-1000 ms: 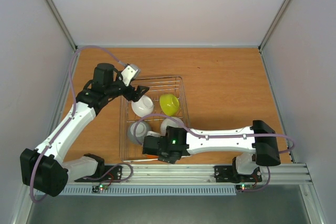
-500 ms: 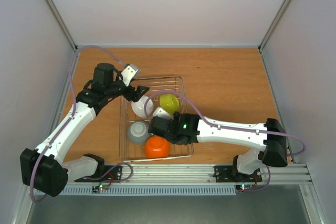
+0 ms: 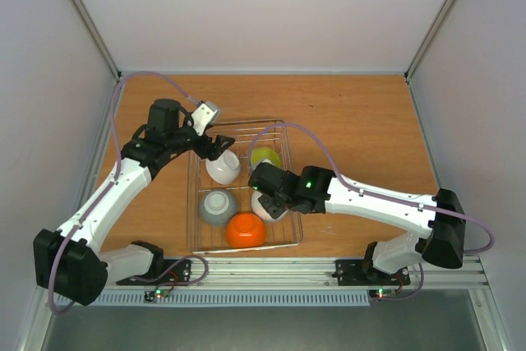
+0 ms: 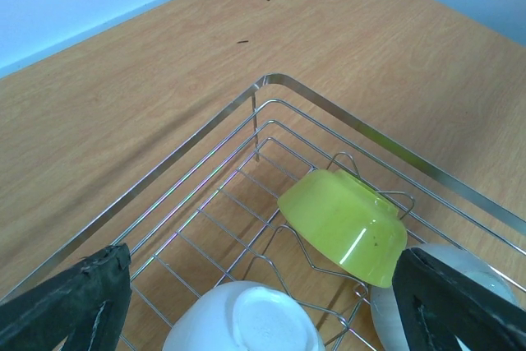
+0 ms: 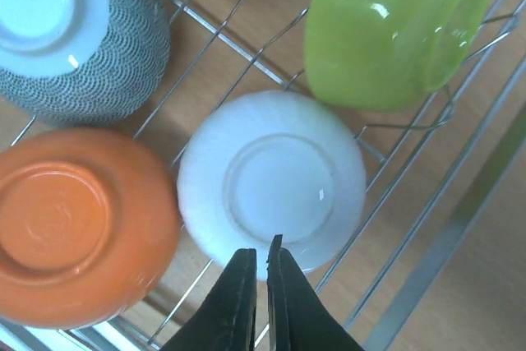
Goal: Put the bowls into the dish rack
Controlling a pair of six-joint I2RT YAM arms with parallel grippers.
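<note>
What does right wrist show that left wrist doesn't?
Right wrist only: the orange bowl and the grey bowl, both upside down in the rack, plus the right gripper with its fingers nearly touching. Left wrist only: the rack's far corner and the bare table beyond it. Both: the yellow-green bowl tipped on its side, the white bowl beside it, and rack wires.

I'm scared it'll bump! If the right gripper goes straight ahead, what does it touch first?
Probably the upside-down white bowl, just ahead of the right gripper in the dish rack; depth is unclear.
</note>
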